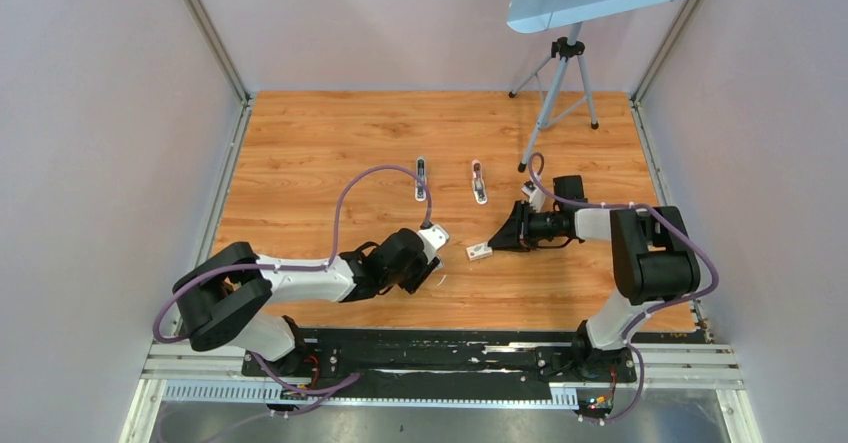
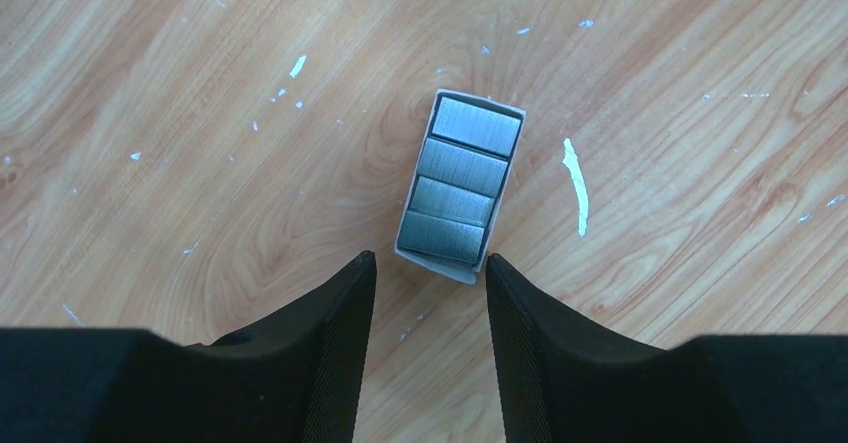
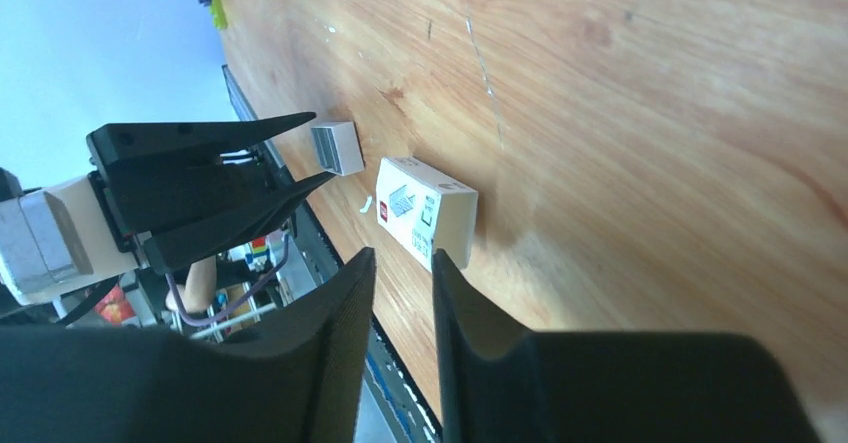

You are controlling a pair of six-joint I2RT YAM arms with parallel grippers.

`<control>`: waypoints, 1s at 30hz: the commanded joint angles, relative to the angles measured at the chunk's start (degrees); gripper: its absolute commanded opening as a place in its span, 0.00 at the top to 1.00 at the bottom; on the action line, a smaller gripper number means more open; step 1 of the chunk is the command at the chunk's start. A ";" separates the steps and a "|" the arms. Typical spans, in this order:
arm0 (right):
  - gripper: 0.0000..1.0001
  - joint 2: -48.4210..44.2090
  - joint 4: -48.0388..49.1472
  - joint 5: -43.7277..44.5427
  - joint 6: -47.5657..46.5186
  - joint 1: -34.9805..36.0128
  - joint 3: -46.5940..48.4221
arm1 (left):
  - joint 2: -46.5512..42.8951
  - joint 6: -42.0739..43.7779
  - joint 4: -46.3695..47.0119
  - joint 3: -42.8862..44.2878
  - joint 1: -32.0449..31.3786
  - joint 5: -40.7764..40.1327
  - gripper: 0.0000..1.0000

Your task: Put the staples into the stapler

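The staples [image 2: 458, 179] lie as several silvery strips in a small white tray [image 2: 437, 265], just ahead of my left gripper [image 2: 430, 263], which is open over bare wood. In the top view the tray [image 1: 438, 232] sits at the left gripper [image 1: 430, 247]. The stapler [image 1: 421, 178], slim and pale, lies farther back on the table. My right gripper [image 3: 402, 255] is rolled onto its side, jaws slightly apart with nothing between them. It points at a white printed box [image 3: 425, 213], and the tray [image 3: 337, 148] lies beyond it between the left fingers [image 3: 250, 128].
A small pink and white piece [image 1: 479, 181] lies right of the stapler. The white box [image 1: 479, 252] rests between the two grippers, next to my right gripper [image 1: 493, 242]. A tripod [image 1: 560, 93] stands at the back right. Grey walls surround the wooden table [image 1: 300, 143].
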 commanded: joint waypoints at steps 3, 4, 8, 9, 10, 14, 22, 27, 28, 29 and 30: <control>0.56 -6.16 -11.24 7.47 -3.27 -1.21 0.96 | -4.82 -2.07 -4.05 3.74 0.29 -2.98 0.49; 0.51 -7.47 -13.13 8.50 -3.55 -1.22 1.24 | -5.65 -2.43 -5.21 4.52 0.33 -4.25 0.48; 0.25 -13.11 -17.72 12.34 -3.93 -1.08 2.26 | -10.13 -2.66 -8.65 6.80 0.56 -7.66 0.23; 0.20 -14.41 -19.32 13.52 -4.41 -0.92 2.86 | -11.31 -2.93 -9.11 7.09 0.81 -8.08 0.05; 0.17 -15.84 -21.13 14.96 -4.94 -0.62 3.62 | -12.58 -3.32 -9.44 7.30 1.15 -8.56 0.01; 0.03 -22.30 -28.82 21.67 -6.52 2.07 7.69 | -17.10 -8.28 -12.83 8.63 4.82 -9.70 0.00; 0.00 -30.61 -36.05 40.66 -7.11 16.00 15.14 | -24.63 -18.81 -19.93 9.19 23.19 14.26 0.00; 0.00 -29.21 -36.60 47.90 -4.65 22.72 16.42 | -32.08 -25.59 -16.65 2.83 30.62 22.80 0.00; 0.00 -27.87 -36.64 45.73 -4.57 22.86 16.30 | -33.15 -25.45 -17.52 2.18 30.92 22.14 0.00; 0.00 -26.53 -35.95 43.20 -4.60 23.37 15.73 | -33.82 -24.87 -19.04 2.06 30.95 20.93 0.00; 0.00 -25.09 -35.14 42.85 -4.54 24.39 15.25 | -34.11 -24.58 -20.65 1.99 30.96 19.58 0.02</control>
